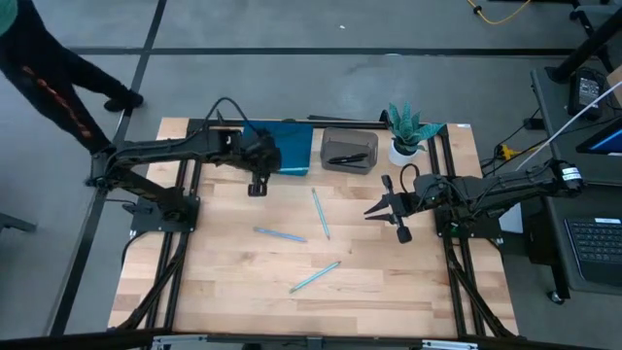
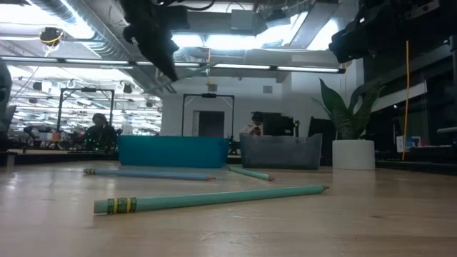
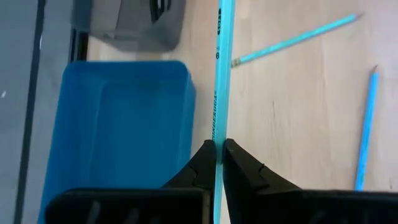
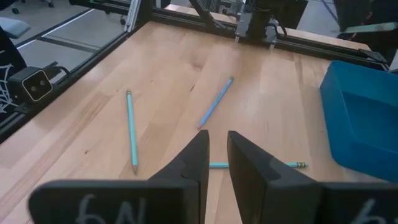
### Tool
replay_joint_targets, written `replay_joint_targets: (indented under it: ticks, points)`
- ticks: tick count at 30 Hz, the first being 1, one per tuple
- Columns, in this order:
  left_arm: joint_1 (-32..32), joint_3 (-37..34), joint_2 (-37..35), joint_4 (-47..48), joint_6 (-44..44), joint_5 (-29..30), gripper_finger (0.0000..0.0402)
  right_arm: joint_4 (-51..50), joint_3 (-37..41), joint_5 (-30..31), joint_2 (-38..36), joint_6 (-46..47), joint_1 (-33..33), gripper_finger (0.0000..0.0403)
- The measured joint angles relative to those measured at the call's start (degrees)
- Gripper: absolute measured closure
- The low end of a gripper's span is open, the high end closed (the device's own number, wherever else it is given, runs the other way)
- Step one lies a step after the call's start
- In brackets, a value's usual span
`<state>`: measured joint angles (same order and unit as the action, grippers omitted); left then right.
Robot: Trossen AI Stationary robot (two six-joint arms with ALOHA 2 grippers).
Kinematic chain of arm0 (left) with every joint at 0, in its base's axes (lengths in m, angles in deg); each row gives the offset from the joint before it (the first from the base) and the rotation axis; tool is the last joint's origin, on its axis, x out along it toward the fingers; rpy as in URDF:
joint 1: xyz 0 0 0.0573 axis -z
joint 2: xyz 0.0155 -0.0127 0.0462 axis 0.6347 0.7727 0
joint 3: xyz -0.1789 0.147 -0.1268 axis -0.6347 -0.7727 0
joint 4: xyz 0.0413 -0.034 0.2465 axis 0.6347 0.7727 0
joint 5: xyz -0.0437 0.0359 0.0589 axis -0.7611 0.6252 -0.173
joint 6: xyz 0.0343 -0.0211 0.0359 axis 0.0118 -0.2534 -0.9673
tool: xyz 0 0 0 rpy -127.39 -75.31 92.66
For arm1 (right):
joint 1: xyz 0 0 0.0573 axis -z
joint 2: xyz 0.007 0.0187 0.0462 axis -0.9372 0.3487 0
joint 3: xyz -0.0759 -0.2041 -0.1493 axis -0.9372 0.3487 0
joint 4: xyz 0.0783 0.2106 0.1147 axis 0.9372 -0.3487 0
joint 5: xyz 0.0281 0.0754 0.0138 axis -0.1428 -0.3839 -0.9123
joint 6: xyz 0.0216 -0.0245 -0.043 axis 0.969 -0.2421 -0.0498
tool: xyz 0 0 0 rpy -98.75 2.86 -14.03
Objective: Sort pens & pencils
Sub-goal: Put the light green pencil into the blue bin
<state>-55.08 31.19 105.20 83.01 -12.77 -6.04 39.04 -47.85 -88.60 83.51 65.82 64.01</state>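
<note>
Beside the blue bin (image 1: 289,148), left tool (image 3: 219,155) pinching a pencil (image 3: 221,81), right tool (image 1: 381,208) over the table (image 1: 224,282), seemingly narrowly parted, three pencils (image 1: 320,213) loose.

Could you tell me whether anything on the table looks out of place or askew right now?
Three pencils lie loose at different angles on the wooden table, outside the blue bin. The left gripper holds a fourth beside that bin. Nothing looks damaged.

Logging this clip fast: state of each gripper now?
Left gripper: closed on a pencil beside the blue bin.
Right gripper: open, empty, above the table.
</note>
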Motion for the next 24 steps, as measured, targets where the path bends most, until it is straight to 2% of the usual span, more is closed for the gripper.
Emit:
replay_joint_targets:
  ticks: [6, 14, 24]
  points:
    - [-4.4, -6.0, -2.0, -5.6, -1.4, -0.4, 0.039, -0.4, 0.0, 0.0, 0.0, 0.1, 0.0, 0.0343]
    - [-12.0, -13.5, -4.2, -15.2, -4.7, -9.2, 0.039, -0.4, 0.0, 0.0, 0.0, 0.3, 0.0, 0.0343]
    - [-19.3, -17.0, -6.0, -18.4, -7.2, -16.9, 0.039, -0.3, 0.0, 0.0, 0.0, -0.1, 0.0, 0.0343]
